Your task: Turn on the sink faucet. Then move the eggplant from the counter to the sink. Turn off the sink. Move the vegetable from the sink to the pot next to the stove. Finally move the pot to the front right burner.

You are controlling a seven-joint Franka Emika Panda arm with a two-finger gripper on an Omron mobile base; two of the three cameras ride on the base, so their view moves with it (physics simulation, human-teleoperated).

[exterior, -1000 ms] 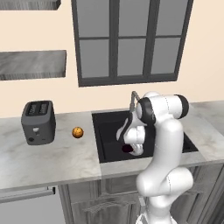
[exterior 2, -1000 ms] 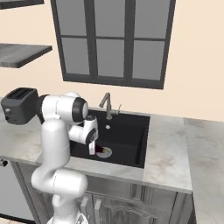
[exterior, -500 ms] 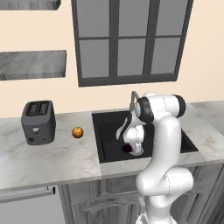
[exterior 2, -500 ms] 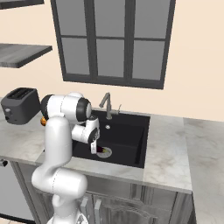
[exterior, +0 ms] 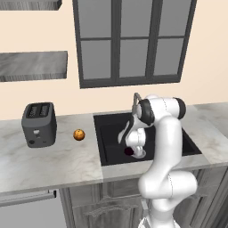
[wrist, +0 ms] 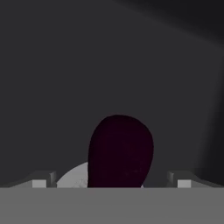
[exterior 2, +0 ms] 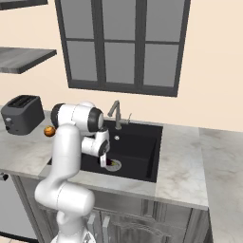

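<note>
You see the eggplant (wrist: 120,151), dark purple and oval, lying on the floor of the black sink (exterior 2: 142,156), partly over the round silver drain (wrist: 74,177), with your gripper (wrist: 111,183) just above it, its fingers spread wide on either side and holding nothing. The sink is set into a pale marbled counter (exterior: 49,164), with the slim grey sink faucet (exterior 2: 115,114) at its back edge under a dark-framed window (exterior 2: 123,45). Farther left on the counter you have a small round orange fruit (exterior: 79,134) and, beyond it, a dark toaster (exterior: 39,124) below grey wall shelves (exterior: 33,64) on a cream wall.
</note>
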